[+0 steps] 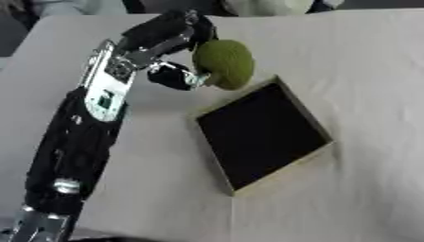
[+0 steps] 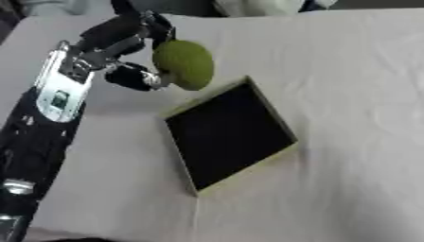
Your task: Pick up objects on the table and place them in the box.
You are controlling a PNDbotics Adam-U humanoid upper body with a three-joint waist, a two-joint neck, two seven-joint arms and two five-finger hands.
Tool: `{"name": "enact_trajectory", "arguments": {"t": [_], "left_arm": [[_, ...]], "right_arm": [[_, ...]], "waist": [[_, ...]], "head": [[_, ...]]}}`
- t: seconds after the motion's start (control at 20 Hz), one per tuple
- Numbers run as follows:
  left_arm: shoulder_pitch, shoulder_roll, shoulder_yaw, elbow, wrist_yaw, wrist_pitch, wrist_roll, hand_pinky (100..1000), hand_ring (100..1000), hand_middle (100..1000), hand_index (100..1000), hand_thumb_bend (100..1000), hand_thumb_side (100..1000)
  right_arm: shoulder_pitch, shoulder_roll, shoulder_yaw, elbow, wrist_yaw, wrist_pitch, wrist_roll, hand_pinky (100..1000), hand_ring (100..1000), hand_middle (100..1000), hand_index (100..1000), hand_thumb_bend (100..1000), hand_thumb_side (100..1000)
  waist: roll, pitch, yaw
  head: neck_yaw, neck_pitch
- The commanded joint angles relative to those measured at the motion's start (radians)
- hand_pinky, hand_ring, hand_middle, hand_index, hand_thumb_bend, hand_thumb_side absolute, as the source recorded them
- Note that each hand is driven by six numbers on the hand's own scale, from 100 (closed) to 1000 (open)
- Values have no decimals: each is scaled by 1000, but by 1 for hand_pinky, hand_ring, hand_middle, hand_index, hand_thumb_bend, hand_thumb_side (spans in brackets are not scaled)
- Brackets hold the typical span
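We had our black left hand (image 1: 170, 40) curled round the fuzzy green oval fruit (image 1: 224, 64), fingers above, thumb below. It hung above the cloth-covered table (image 1: 364, 71), just off the far corner of the shallow black wooden-rimmed box (image 1: 261, 132), long axis nearer level, sloping down to the right.

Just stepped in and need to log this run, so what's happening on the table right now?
The robot's left hand is holding a round green object, with fingers and thumb curled round it. It hangs beside the far corner of the box, an open shallow tray with a dark inside, lying askew on the white cloth. The green object is not yet inside the box. The right hand is not in view.
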Motion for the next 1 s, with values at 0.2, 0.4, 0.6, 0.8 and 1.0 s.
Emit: {"name": "enact_trajectory", "arguments": {"t": [0.2, 0.4, 0.6, 0.8, 1.0], "left_arm": [[-10, -36, -16, -8, -106, -55, 32, 387, 378, 390, 566, 100, 136], [-2, -56, -41, -11, -224, -70, 126, 401, 382, 397, 572, 100, 102], [7, -73, -72, 28, -329, -102, 183, 403, 388, 402, 578, 100, 103], [14, -90, -84, 71, -400, -112, 216, 404, 390, 402, 583, 100, 106], [21, -99, -91, 119, -450, -113, 226, 424, 386, 396, 573, 100, 125]], "right_arm": [[-6, -22, -9, -21, 8, 2, -9, 729, 817, 684, 883, 100, 562], [-5, -26, -8, -21, 10, 5, -9, 730, 817, 684, 883, 100, 563], [-7, -27, -7, -21, 10, 8, -9, 730, 817, 684, 883, 100, 563], [-9, -27, -5, -21, 10, 9, -8, 730, 817, 683, 883, 100, 562], [-9, -26, -5, -21, 10, 10, -7, 730, 817, 683, 882, 100, 563]], "waist": [[4, -29, 0], [11, -33, 0], [16, -35, -2], [18, -36, -4], [18, -35, -4]], "head": [[-6, 3], [-9, 4], [-13, 5], [-12, 6], [-12, 5]]}}
